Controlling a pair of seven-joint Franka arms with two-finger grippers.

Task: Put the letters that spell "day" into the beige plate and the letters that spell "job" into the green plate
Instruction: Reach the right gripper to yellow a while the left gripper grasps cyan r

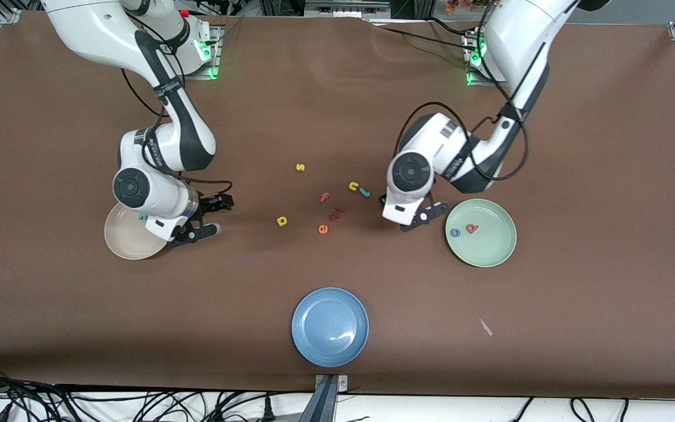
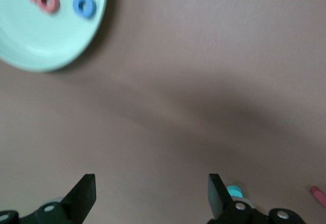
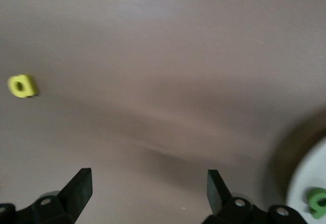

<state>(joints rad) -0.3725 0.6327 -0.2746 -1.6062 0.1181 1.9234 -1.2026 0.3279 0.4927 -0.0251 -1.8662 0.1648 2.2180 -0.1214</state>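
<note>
The beige plate lies toward the right arm's end of the surface, with a green letter in it; the arm hides much of the plate. The right end effector hangs just beside the plate over bare surface, jaws wide apart and empty.

"Day" looks part done: the yellow "a" lies loose mid-surface, probably the right arm's next pick, which calls for a short reach and a low pinch.

Near it lie an orange "e", a red "f" and a yellow "s". A teal letter, likely the "j", touches a yellow "n".

The left end effector, spread and empty, hovers between that pair and the green plate, which holds the blue "o" and red "b".

A blue plate sits nearest the camera. The surface is brown cloth, with cables along its near edge.
</note>
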